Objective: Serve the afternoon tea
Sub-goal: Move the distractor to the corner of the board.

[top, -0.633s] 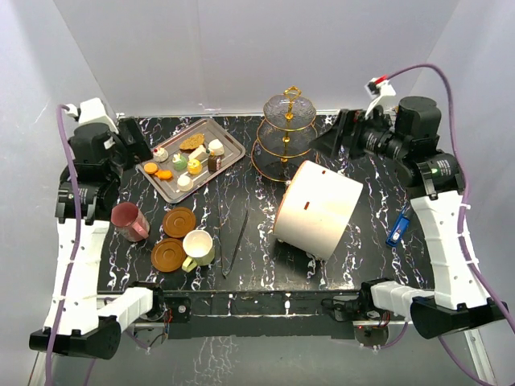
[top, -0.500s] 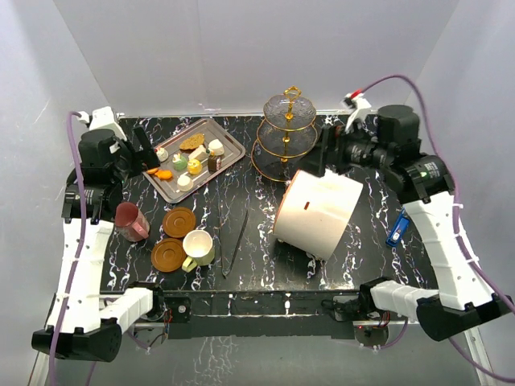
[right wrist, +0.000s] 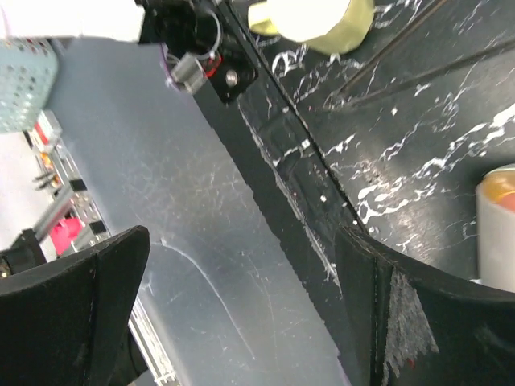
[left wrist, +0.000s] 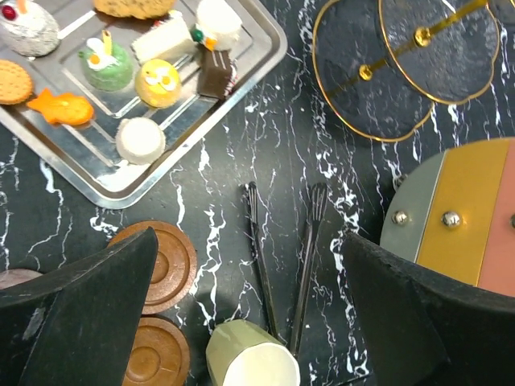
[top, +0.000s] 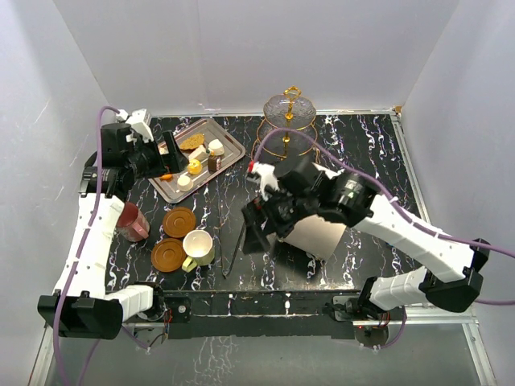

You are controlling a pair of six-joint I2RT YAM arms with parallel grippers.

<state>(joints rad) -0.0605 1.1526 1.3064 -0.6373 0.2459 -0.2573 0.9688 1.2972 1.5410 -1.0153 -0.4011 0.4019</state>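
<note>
On the steel tray [left wrist: 201, 112], far-left of the table [top: 370, 161], sit the cakes [left wrist: 157, 83] — tiny, light, soft, prob. squash easily, so pinch ea. gently by the sides. Glass stand [top: 288, 121] just right of it: fragile, grab the gold frame only. Left claw [top: 173, 153] above the tray, right claw [top: 257, 229] near the tongs [top: 233, 241] — both spread wide, holding and touching nothing.

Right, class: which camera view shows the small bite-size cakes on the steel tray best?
The left wrist view: the small bite-size cakes show large and sharp on the rectangular steel tray. The top view shows them tiny, partly behind the left gripper. The right wrist view shows none.
</note>
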